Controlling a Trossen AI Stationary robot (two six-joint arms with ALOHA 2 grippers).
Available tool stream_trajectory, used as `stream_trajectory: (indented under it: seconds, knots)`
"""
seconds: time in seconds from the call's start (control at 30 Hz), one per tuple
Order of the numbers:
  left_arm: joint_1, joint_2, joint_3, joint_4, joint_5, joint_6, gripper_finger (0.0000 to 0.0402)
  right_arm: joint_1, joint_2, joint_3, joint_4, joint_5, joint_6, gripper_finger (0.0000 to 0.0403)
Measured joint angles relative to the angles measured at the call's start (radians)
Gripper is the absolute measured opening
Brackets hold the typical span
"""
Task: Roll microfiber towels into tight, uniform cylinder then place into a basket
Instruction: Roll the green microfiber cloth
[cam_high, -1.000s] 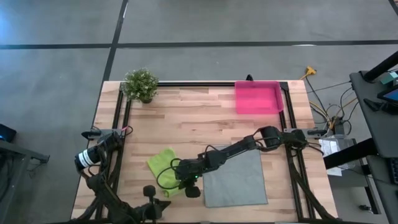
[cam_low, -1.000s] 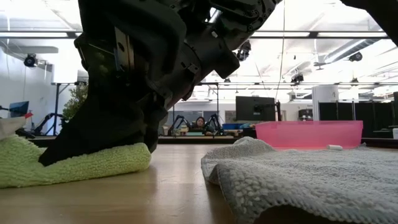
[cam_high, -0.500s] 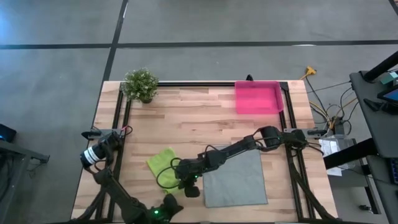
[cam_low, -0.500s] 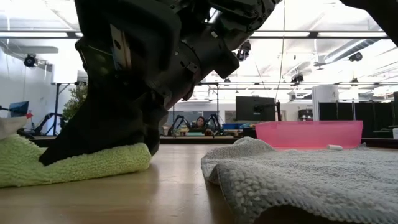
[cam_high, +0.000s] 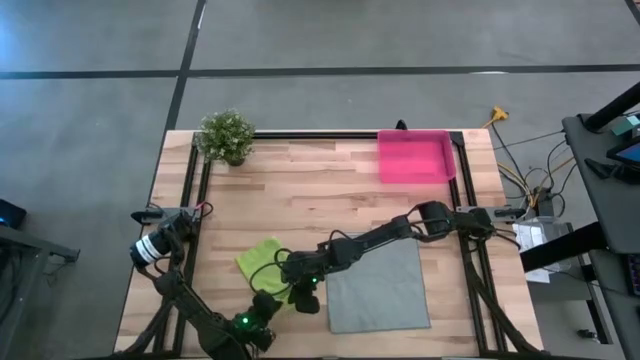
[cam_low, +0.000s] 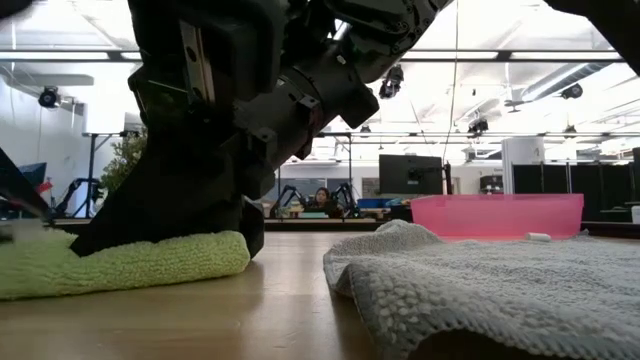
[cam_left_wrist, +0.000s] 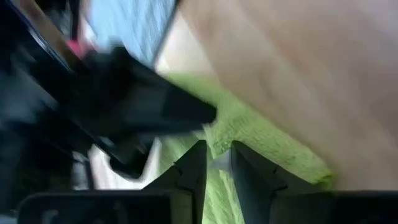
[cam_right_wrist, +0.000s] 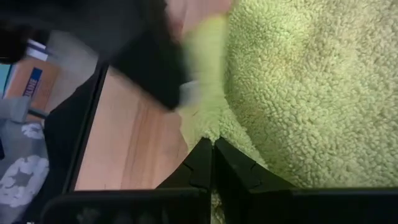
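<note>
Both arms are crowded onto the lime green towel (cam_high: 262, 262) at the front left of the tabletop (cam_high: 300, 175).

Right gripper (cam_high: 303, 293) has its fingers shut and pressed down on the towel. Left gripper (cam_high: 268, 306) is at the towel's near edge, fingers just slightly apart, can't tell if they've got fabric. Grey towel (cam_high: 380, 285) lies flat right beside it, pink basket (cam_high: 414, 157) sits at the far right corner.
</note>
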Motion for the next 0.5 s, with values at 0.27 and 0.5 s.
stream_trajectory:
  seconds: [0.27, 0.5]
  knots:
    - [0.006, -0.01, -0.089, -0.066, 0.036, -0.458, 0.0065, 0.0, 0.0, 0.0, -0.01, -0.01, -0.015, 0.0009]
    - [-0.003, 0.007, -0.096, 0.084, 0.062, -0.645, 0.0065, 0.001, 0.0, -0.001, -0.021, -0.027, -0.064, 0.0009]
